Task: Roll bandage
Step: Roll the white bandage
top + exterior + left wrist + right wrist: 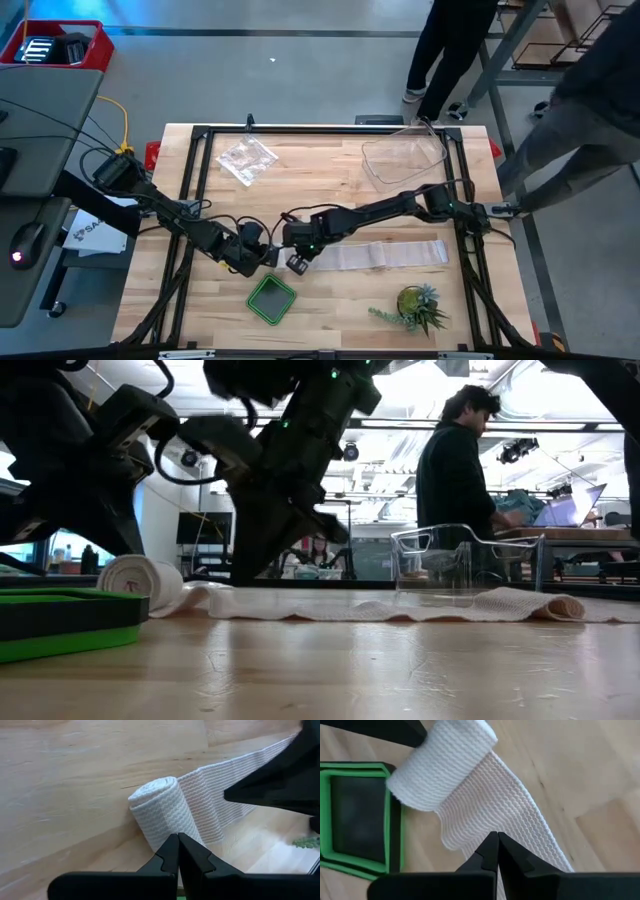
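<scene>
The bandage lies on the wooden table. One end is wound into a small roll (162, 812), also seen in the low view (138, 579). The rest is a flat white strip (385, 254) running toward the table's right. My left gripper (177, 842) is shut, its tips at the roll's near side. My right gripper (496, 840) is shut too, and points down over the strip (520, 825) just beside the roll (440, 765). In the high view both grippers (268, 256) (297, 264) meet at the strip's left end and hide the roll. My left gripper points its shut tips slanting down at the roll's curved side (170, 827). I cannot tell whether they touch it. My right gripper holds its shut tips over the flat strip (485, 827) next to the roll, coming from above. I cannot tell whether they touch the cloth.
A green square tray (271, 299) sits just near of the grippers. At the far side are a clear plastic tub (405, 160) and a crinkly clear bag (246, 158). A small plant (418, 307) sits near right. People stand beyond the far right corner.
</scene>
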{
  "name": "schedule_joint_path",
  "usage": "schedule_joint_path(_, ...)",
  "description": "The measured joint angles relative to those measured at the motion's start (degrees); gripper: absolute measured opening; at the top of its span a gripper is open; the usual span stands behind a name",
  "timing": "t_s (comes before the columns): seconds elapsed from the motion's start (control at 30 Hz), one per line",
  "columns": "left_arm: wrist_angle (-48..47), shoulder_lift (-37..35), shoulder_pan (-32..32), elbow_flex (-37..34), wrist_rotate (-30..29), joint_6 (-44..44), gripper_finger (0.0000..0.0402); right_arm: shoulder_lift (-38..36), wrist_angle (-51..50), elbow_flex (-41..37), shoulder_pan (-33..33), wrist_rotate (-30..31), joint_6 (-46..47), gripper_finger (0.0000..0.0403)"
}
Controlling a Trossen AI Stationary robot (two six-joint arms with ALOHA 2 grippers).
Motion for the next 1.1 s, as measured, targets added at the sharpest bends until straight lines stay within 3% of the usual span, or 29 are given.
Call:
schedule_joint_path(0.2,0.41,-0.02,0.02,0.04,-2.22,0.04,0.0,-3.32,-5.19,0.0,-0.83,4.07,-4.8,0.0)
schedule_joint_path(0.4,0.52,0.02,0.02,0.02,-2.36,0.44,0.0,-4.05,-9.09,-0.52,-1.43,3.03,-9.98,0.0)
schedule_joint_path(0.63,0.15,-0.93,0.02,0.02,-2.41,1.94,0.0,-6.09,-4.22,-8.18,-1.17,-0.16,-7.62,0.0)
schedule_joint_path(0.83,-3.31,-5.58,0.07,-0.03,-3.08,6.41,0.0,-12.74,5.87,-17.74,-0.91,-0.21,-2.67,0.0)
schedule_joint_path(1.1,-4.47,-7.5,-0.94,-0.03,4.86,9.55,0.0,-16.5,13.36,-27.45,-0.64,-3.69,3.55,0.0)
